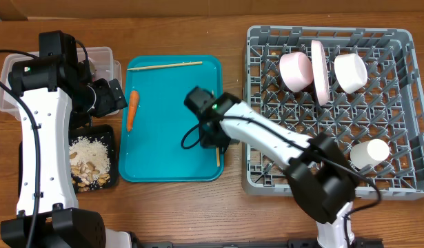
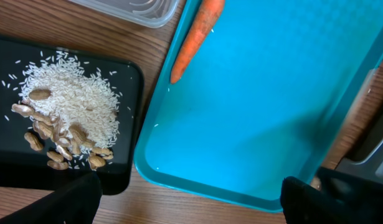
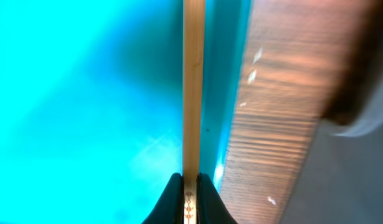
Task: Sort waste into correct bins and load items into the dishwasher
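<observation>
The right end effector (image 3: 190,186) is clenched on a thin wooden chopstick (image 3: 193,93), its two dark fingertips pinching the stick near its middle, so a good length runs out on both sides. The stick is pale, straight-grained and slim, and it lies along the inside of the raised rim of the teal tray (image 3: 85,93), whose floor is smooth, glossy plastic. Since the grip sits near the middle, the stick will likely balance; I would lift it straight up until it clears the rim, keep it level, and turn slowly. Just past the rim, to the end effector's right, is the brown wood-grain surface (image 3: 278,124), and beyond that the grey dish rack (image 1: 329,103), a hard plastic grid of upright pegs. The stick is best lowered there between pegs, along a channel, so it cannot slip through the mesh. The rack holds a pink bowl (image 1: 296,70), a plate on edge (image 1: 319,69), a white bowl (image 1: 350,71) and a small cup (image 1: 369,153). A second chopstick (image 1: 165,65) lies at the tray's far end. Across the tray, the left end effector (image 2: 191,202) hangs released and empty, fingers spread wide, with the tapered orange carrot (image 2: 194,37) ahead of it and the matte black tray (image 2: 134,87) of loose rice (image 2: 73,106) and nuts (image 2: 42,137) to its left.
</observation>
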